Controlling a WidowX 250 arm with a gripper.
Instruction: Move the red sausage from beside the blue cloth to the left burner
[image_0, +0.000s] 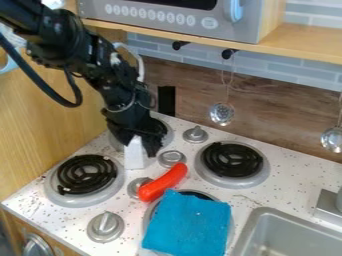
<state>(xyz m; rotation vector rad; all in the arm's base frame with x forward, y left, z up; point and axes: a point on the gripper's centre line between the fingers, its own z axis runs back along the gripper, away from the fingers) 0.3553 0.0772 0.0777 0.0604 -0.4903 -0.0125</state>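
The black gripper (141, 141) hangs from the upper left, low over the back left part of the stove. Right at its tip stands a white block-like object (135, 154), narrower at the top; whether it is held cannot be made out. To the right and nearer the front, a red-orange sausage-shaped toy (163, 182) lies slanted between the stove knobs and the front right burner. A blue cloth (188, 224) covers much of that burner, close to the toy's lower end.
Coil burners sit at the left (87, 174) and back right (232, 159), with another behind the gripper. Several grey knobs (105, 226) stand among them. A metal sink (287, 235) is at the lower right. Above is a wooden shelf (307, 41), with ladles (222, 114) hanging from hooks.
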